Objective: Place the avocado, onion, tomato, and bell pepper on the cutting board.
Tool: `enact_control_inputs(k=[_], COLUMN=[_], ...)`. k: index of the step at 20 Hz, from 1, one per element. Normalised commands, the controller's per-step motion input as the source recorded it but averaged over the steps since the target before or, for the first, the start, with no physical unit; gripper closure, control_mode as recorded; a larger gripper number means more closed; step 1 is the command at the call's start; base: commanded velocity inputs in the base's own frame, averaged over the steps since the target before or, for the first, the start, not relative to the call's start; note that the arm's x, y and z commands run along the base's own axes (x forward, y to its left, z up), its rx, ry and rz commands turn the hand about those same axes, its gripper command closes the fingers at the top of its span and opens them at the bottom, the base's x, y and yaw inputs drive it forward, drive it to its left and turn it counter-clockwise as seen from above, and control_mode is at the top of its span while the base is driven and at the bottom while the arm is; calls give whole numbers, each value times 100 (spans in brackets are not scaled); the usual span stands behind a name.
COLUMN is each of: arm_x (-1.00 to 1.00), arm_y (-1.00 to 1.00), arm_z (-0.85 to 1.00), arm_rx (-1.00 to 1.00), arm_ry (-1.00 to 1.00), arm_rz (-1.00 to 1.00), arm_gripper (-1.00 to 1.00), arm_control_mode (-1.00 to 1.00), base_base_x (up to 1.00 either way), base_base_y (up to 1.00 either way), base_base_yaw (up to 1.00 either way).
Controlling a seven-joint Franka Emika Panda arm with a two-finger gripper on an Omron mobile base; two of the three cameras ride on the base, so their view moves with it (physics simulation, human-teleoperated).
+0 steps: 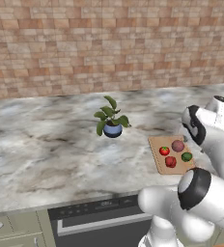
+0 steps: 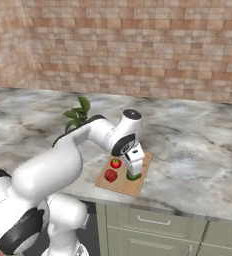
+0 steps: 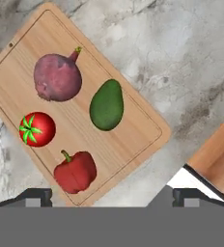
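All four foods lie on the tan cutting board (image 3: 128, 140), apart from one another. They are the purplish onion (image 3: 57, 77), the dark green avocado (image 3: 106, 104), the green-capped tomato (image 3: 36, 129) and the lumpy red bell pepper (image 3: 75, 171). My gripper (image 3: 113, 197) hangs open above the board's near edge, fingertips (image 3: 34, 197) wide apart and holding nothing. From the left base, the board (image 1: 157, 157) carries the onion (image 1: 178, 145), tomato (image 1: 164, 150), pepper (image 1: 170, 162) and avocado (image 1: 187, 157). From the right base, the gripper (image 2: 134, 162) stands just over the avocado (image 2: 134, 176), beside the tomato (image 2: 116, 163) and pepper (image 2: 110, 175).
A potted plant (image 1: 112, 120) in a blue pot stands on the marble counter (image 1: 46, 144), left of and behind the board. A brick wall (image 1: 109, 43) closes the back. The counter's front edge runs just beyond the board, with an oven front (image 1: 99, 217) and cabinet drawers (image 2: 153, 220) below.
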Motion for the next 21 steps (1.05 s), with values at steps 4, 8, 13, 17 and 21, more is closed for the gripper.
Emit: enact_control_inputs(k=[4, 8, 13, 17, 21], arm_x=[-75, -61, -54, -8, 8], arm_y=[44, 52, 62, 69, 29], arm_z=[87, 93, 79, 30, 5], arm_rx=[-7, -11, -17, -24, -22], arm_ry=[-20, -19, -21, -31, -38], arm_rz=[1, 5, 9, 7, 11], arm_gripper=[-100, -100, -100, -100, -100], arm_control_mode=[-100, -100, -100, -100, -100], base_base_x=[0, 0, 0, 0, 0], base_base_y=[0, 0, 0, 0, 0], base_base_yaw=[0, 0, 0, 0, 0])
